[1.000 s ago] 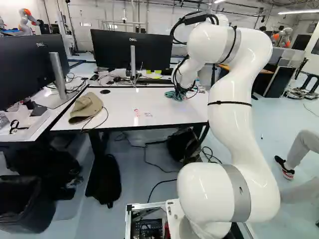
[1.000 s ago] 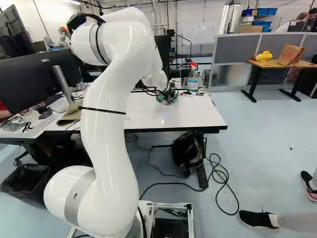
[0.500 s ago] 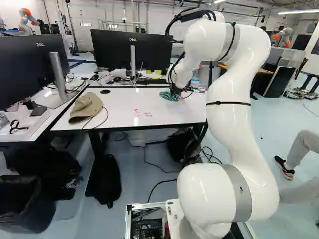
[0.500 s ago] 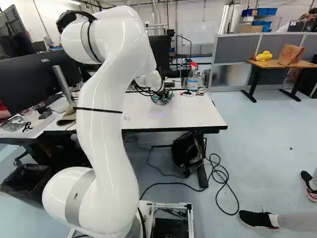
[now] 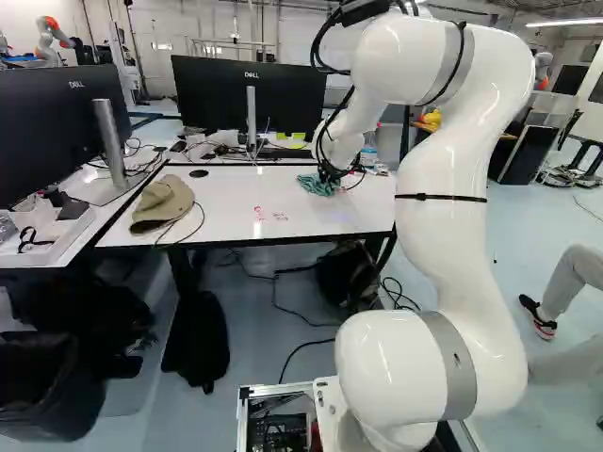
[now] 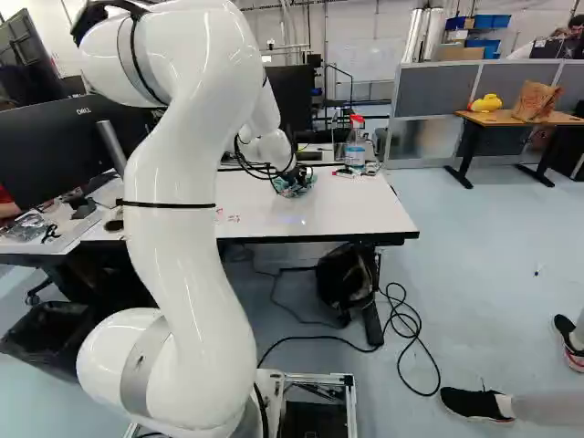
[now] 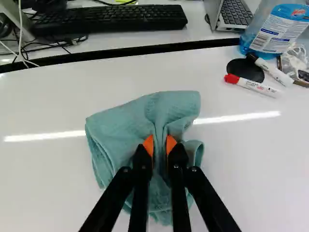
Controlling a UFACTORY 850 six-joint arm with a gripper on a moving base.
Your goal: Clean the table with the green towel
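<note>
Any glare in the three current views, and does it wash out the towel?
Wrist view: a white streak across the table, interrupted by the towel, which is not washed out; left base view: a small bright spot mid-table; right base view: thin highlights along the glossy arm.

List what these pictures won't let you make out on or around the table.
- Wrist view: the tabletop under the towel, hidden by the towel itself.
- Wrist view: the rest of the laptop, cut off by the picture's edge.
- Left base view: what the red marks on the tabletop spell or show, too small to tell.
</note>
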